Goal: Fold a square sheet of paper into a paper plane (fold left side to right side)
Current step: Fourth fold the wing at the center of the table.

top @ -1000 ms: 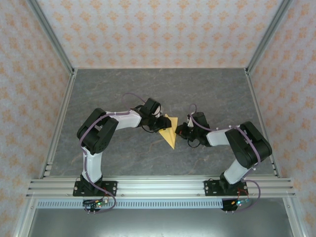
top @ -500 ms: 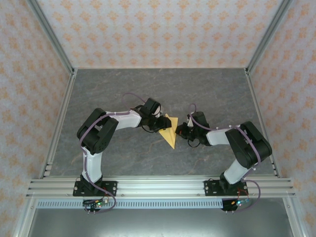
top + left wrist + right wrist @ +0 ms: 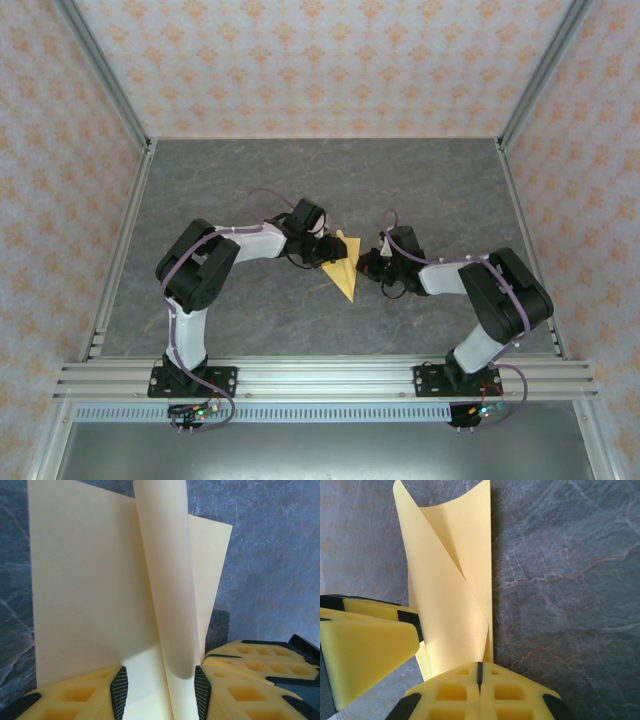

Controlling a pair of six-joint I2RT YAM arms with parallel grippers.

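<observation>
The square sheet of paper (image 3: 344,272) lies mid-table as a yellow pointed shape, its tip toward the near edge. My left gripper (image 3: 325,252) sits on its left side. In the left wrist view its jaws (image 3: 160,685) stand open over the paper (image 3: 90,580), and a raised flap (image 3: 165,570) curls up between the pads. My right gripper (image 3: 366,264) is at the paper's right edge. In the right wrist view its fingertips (image 3: 480,672) are shut together where the lifted flap (image 3: 450,605) runs into their seam. A left-gripper finger (image 3: 365,645) shows beside the flap.
The grey marbled table top (image 3: 300,180) is fenced by aluminium rails (image 3: 120,240) at the left, the right and the near edge. Patterned walls stand behind them. Both arms bend inward and meet at the paper.
</observation>
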